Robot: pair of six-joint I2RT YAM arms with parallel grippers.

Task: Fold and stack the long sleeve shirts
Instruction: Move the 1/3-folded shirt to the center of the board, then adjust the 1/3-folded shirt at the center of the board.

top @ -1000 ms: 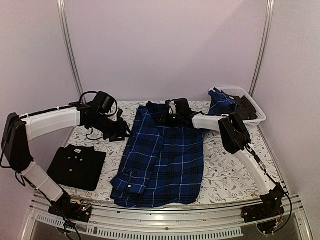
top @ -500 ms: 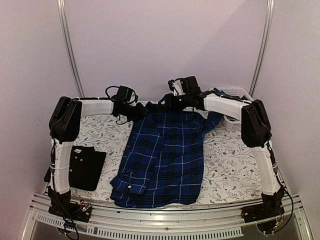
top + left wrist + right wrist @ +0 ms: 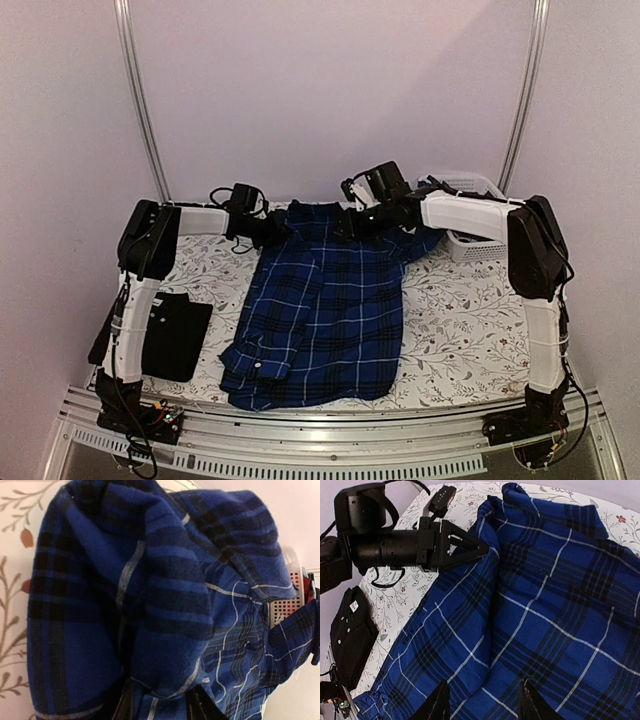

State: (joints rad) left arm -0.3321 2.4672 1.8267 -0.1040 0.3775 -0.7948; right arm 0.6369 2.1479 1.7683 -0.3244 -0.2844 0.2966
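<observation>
Blue plaid shirt (image 3: pixel 322 310): lies lengthwise down the middle of the floral tabletop (image 3: pixel 455 325). Collar end at the far side, hem by the front edge. A cuffed sleeve is folded across its near left corner. Plaid cloth also trails right under the right forearm, toward the white lattice basket (image 3: pixel 468 245) in the far right corner.

Left hand (image 3: pixel 274 228): at the far left shoulder of the plaid shirt. In the left wrist view, cloth fills the frame and gathers into a bunch that runs down between the two dark fingers (image 3: pixel 123 706). This reads as pinching the shirt. The right wrist view agrees: the tip of this hand sits on a raised ridge of cloth along the shirt's left edge.

Right hand (image 3: pixel 346 222): at the collar end, just right of the left hand. In the right wrist view, its fingers (image 3: pixel 438 704) stand apart at the bottom of the frame with plaid between them. The tips are in view, open above the cloth.

Black shirt (image 3: pixel 176 335): folded flat at the front left of the tabletop, apart from the plaid shirt, small white buttons showing.
</observation>
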